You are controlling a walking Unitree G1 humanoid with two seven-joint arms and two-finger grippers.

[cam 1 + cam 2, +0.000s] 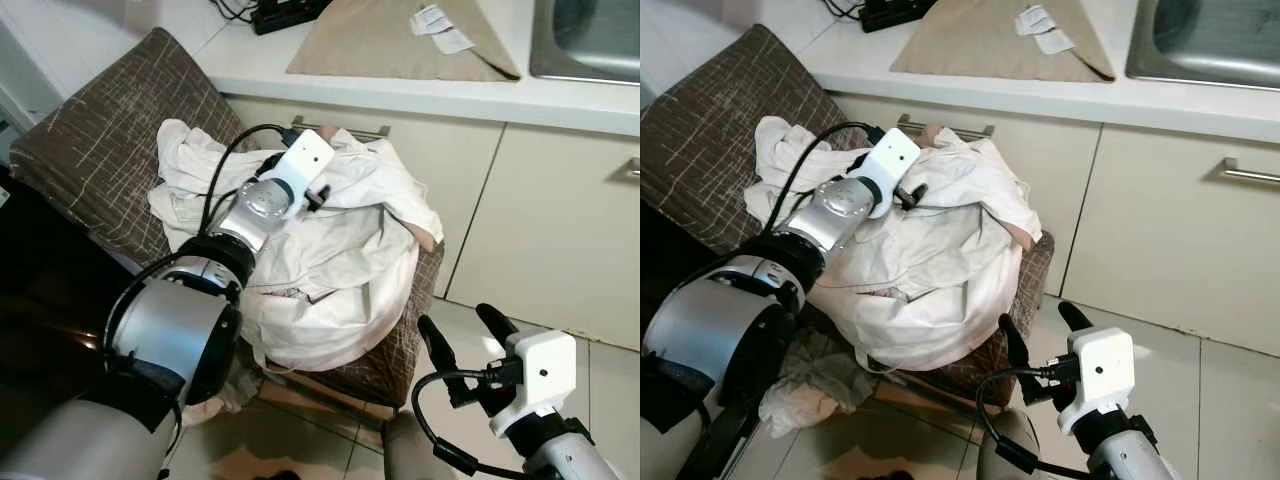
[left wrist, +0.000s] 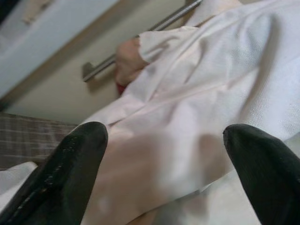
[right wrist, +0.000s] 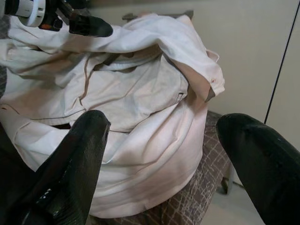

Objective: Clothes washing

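Matt, creased white cloth clothes [image 1: 330, 270] lie on a coarse woven chair [image 1: 90, 140] — cabinet handle [image 1: 1250, 172] brushed metal.

A brown upholstered chair with a pale scratchy pattern [image 1: 100, 140] stands against cream cabinet doors [image 1: 545, 220] with a metal bar handle [image 1: 1250, 172]. Above runs a white countertop [image 1: 400, 90] holding a steel sink [image 1: 590, 40] at its right end. Pale floor tiles [image 1: 610, 400] gleam below.

Countertop [image 1: 400, 85], sink [image 1: 585, 40], cabinet handle [image 1: 1250, 172].
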